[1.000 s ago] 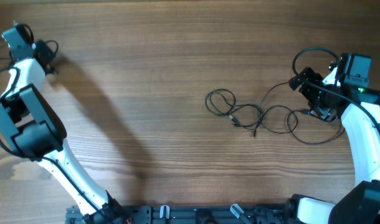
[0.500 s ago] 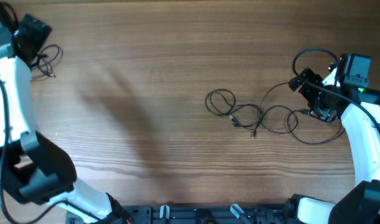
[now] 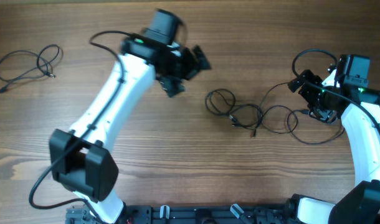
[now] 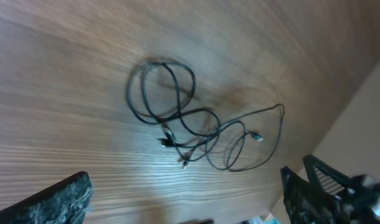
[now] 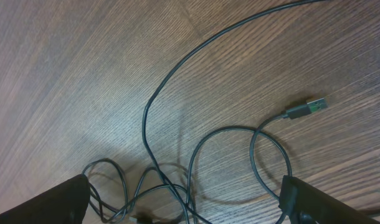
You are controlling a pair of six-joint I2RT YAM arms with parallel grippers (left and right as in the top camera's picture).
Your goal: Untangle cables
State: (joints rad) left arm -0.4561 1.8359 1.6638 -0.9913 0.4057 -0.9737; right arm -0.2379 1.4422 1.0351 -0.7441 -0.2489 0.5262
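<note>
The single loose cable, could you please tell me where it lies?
In the overhead view, the single cable lies alone at far upper left, well left of the left claw and the tangled cables.

the table [image 3: 271, 174] is brown wood with a fine streaked grain and a low satin sheen. the cables [image 3: 240, 113] wear smooth black matt sheaths, and one plug [image 5: 308, 106] is tipped in silvery metal. my left arm [image 3: 115, 99] has a glossy white plastic shell. on my left tool [image 4: 184, 180], the fingers [image 4: 56, 199] look dark and rough-speckled.
</note>
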